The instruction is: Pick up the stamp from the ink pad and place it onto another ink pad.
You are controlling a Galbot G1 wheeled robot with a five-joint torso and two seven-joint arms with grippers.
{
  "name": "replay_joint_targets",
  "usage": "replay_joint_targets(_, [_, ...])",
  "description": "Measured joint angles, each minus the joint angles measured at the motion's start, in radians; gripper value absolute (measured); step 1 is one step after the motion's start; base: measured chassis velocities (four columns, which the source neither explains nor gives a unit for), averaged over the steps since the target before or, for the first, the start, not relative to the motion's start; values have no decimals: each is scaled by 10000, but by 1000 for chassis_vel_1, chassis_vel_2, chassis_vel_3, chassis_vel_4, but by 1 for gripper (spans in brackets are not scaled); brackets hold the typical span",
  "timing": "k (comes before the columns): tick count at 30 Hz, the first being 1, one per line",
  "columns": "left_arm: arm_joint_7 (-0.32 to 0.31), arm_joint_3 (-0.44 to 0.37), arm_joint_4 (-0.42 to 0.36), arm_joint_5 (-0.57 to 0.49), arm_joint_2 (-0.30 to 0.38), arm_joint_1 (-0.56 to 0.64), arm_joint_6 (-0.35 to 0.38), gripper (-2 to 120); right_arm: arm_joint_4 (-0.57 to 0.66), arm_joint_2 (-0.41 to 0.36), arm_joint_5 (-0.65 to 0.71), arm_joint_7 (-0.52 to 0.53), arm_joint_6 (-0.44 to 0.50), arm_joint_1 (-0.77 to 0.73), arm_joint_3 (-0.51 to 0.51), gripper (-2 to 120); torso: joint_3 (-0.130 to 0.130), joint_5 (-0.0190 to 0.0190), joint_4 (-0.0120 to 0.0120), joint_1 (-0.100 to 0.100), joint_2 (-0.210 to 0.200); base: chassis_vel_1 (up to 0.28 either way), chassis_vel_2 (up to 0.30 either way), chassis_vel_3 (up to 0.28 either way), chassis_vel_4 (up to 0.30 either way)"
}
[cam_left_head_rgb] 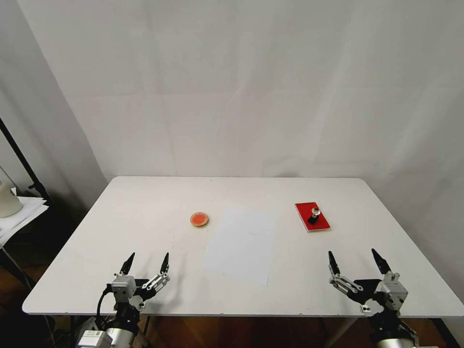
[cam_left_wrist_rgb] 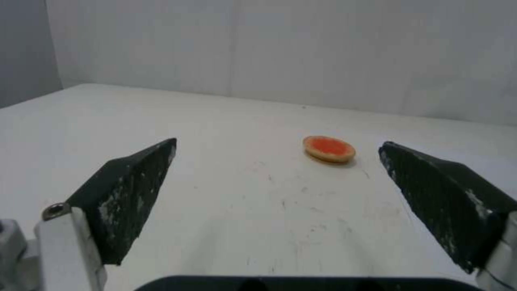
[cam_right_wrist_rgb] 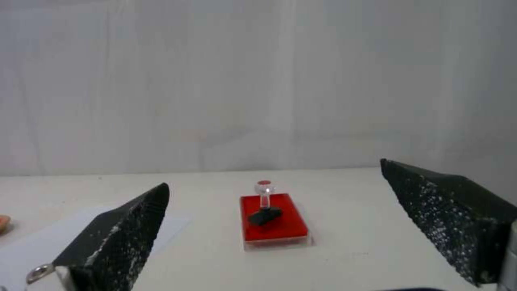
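- Stamp point(cam_left_head_rgb: 314, 215): small, upright on the ink pad point(cam_left_head_rgb: 311, 217), about its middle; flat black base, thin clear stem, round clear knob with a red spot on top in the right wrist view point(cam_right_wrist_rgb: 264, 204); the base's underside is hidden.
- Ink pad, right wrist view point(cam_right_wrist_rgb: 274, 220): flat bright red rectangle in a thin pale, glassy tray; on the table's right side.
- Another ink pad point(cam_left_head_rgb: 199, 219): small round disc, orange-red mottled centre, tan rim; left of centre, well apart from the red pad; seen as a shallow dish in the left wrist view point(cam_left_wrist_rgb: 329, 148).
- Paper sheet point(cam_left_head_rgb: 241, 244): pale, matte rectangle lying flat between the two pads.
- Table point(cam_left_head_rgb: 145, 203): white, smooth, rounded corners; faint scuffs near the disc.
- Right gripper point(cam_left_head_rgb: 356, 261): near edge, in front of the red pad; tapered black fingers with speckled, worn pads point(cam_right_wrist_rgb: 458, 210) spread wide, holding nothing.
- Left gripper point(cam_left_head_rgb: 146, 262): near edge, in front of the disc; fingers likewise spread, empty; fingertips point(cam_left_wrist_rgb: 135, 190) fully in view.
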Motion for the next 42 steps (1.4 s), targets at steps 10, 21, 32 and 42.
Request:
replay_joint_targets(10, [0,0,0,0,0,5,0,100,-132,-74,2,-23,-12,3,-123,100,0,3,1,0,0,0,0,0,0])
replay_joint_targets(21, [0,0,0,0,0,6,0,100,-594,-810,1105,305,-504,882,-407,100,0,6,-1,-1,0,0,0,0,0])
replay_joint_targets(32, [1,0,0,0,0,6,1,100,-2532,-4164,4728,1102,-1831,4597,-2325,100,2,5,2,1,-1,0,0,0,0])
replay_joint_targets(42, [0,-1,0,0,0,7,1,100,-4433,-3857,5371,1174,-1862,7115,-4307,100,2,0,5,3,-2,0,0,0,0])
